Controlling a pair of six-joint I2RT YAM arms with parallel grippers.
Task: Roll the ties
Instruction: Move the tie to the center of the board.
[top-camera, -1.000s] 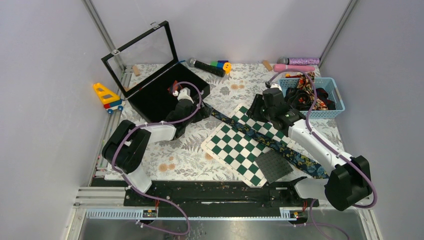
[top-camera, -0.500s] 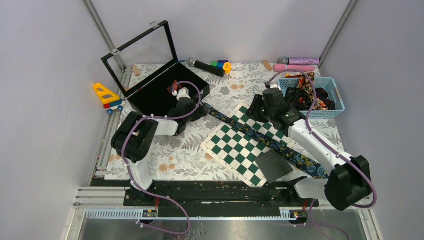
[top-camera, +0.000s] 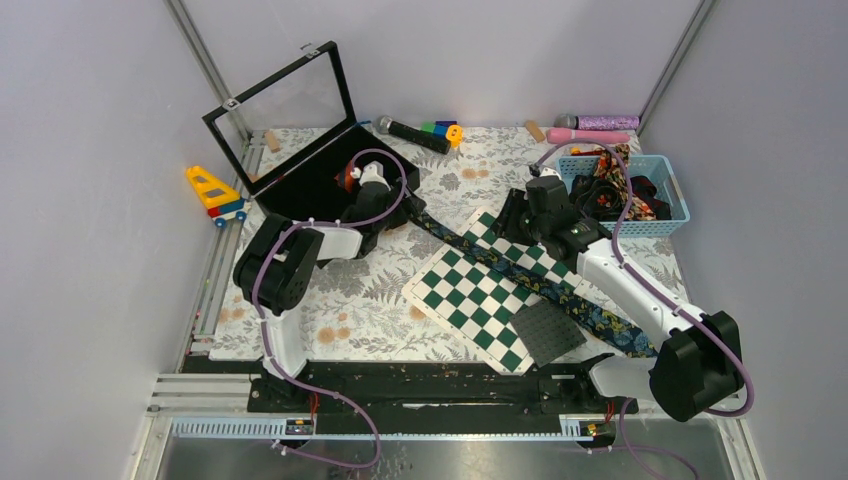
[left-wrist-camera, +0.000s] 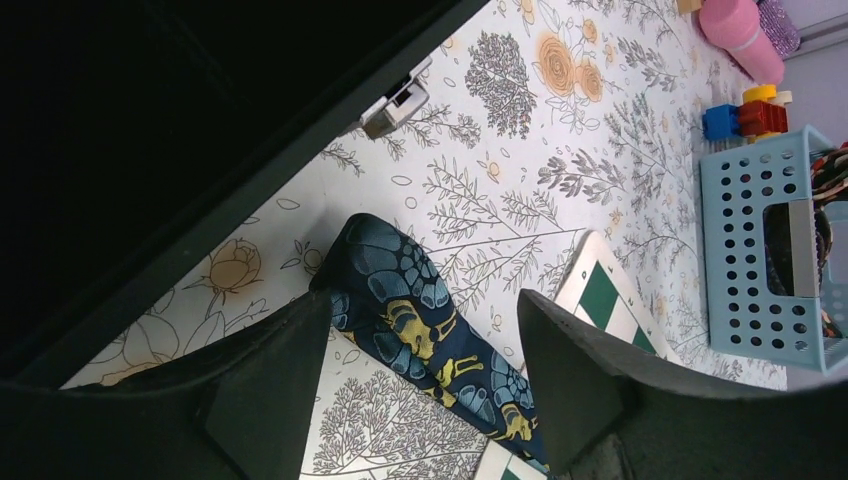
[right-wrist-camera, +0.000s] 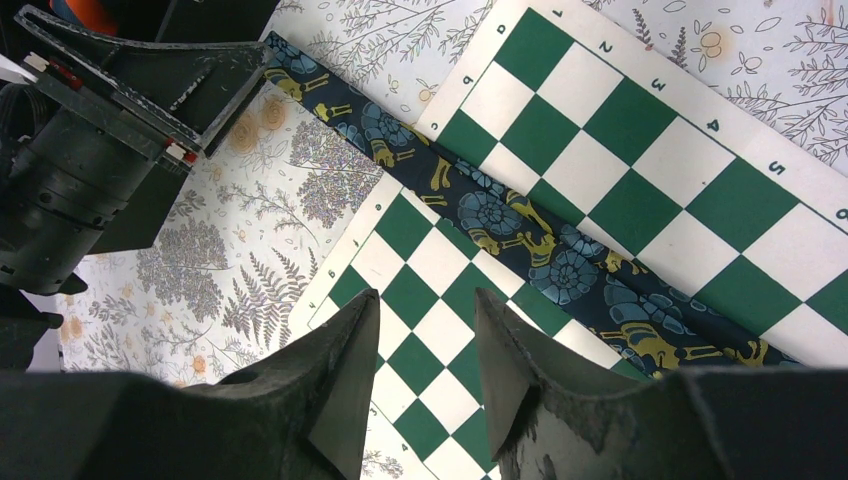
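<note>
A dark navy tie (top-camera: 592, 311) with blue and yellow print lies flat and diagonal, from beside the black case across the green-and-white chequered board (top-camera: 465, 295) to the front right. My left gripper (top-camera: 404, 214) is open, low over the tie's narrow end. In the left wrist view that end (left-wrist-camera: 400, 300) lies between the spread jaws of the gripper (left-wrist-camera: 425, 375). My right gripper (top-camera: 514, 226) is open and empty over the board (right-wrist-camera: 600, 150), just beside the tie (right-wrist-camera: 520, 230); its jaws (right-wrist-camera: 425, 300) hover above the squares. Other ties (top-camera: 622, 190) lie bunched in the blue basket.
An open black case (top-camera: 310, 190) stands at the back left, close to my left gripper. A blue basket (top-camera: 675, 195) is at the back right. A dark grey pad (top-camera: 548, 330) lies on the board's front corner. A microphone (top-camera: 412, 133), toy blocks (top-camera: 442, 129) and pink items (top-camera: 588, 135) line the back edge.
My left arm has swung back and in, bringing its gripper over the tie's narrow end by the case. The right arm and the tie have not moved.
</note>
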